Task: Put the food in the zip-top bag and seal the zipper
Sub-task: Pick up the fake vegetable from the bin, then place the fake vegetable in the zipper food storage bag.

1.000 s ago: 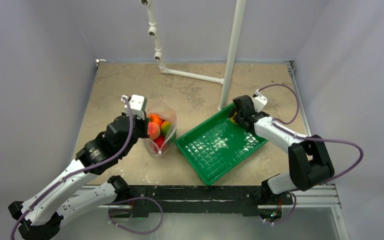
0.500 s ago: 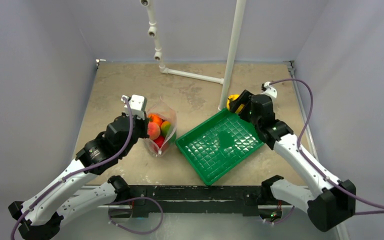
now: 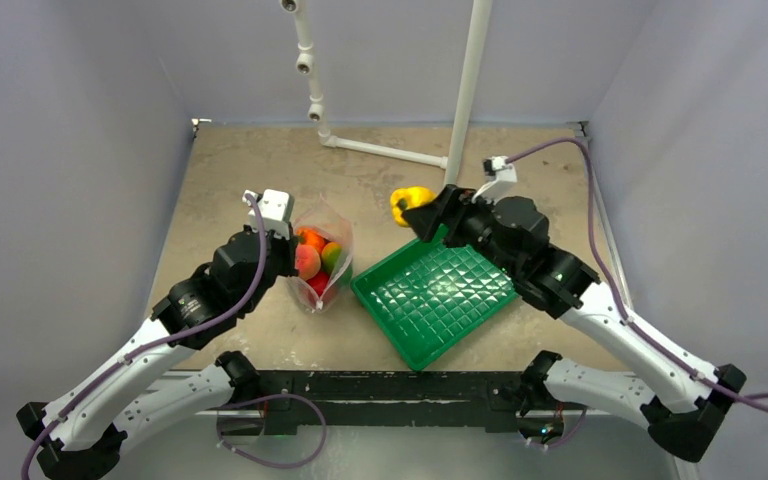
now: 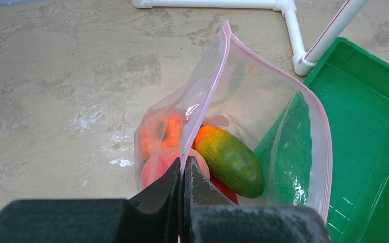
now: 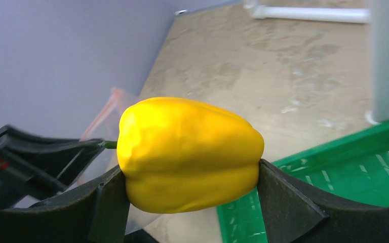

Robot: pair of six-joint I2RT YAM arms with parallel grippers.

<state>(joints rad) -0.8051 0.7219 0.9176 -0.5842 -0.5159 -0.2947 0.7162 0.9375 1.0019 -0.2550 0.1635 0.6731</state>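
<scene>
Left pincer clenched on zip-top bag rim: props mouth open. Right pincer grasping yellow pepper, aloft near green tray; likely bound for bag.

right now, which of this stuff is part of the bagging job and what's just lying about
Job: yellow pepper in the right gripper; zip-top bag, its pink zipper pinched by the left gripper; mango, peach and orange fruit inside.
Lying about: green tray; white pipe frame.
</scene>
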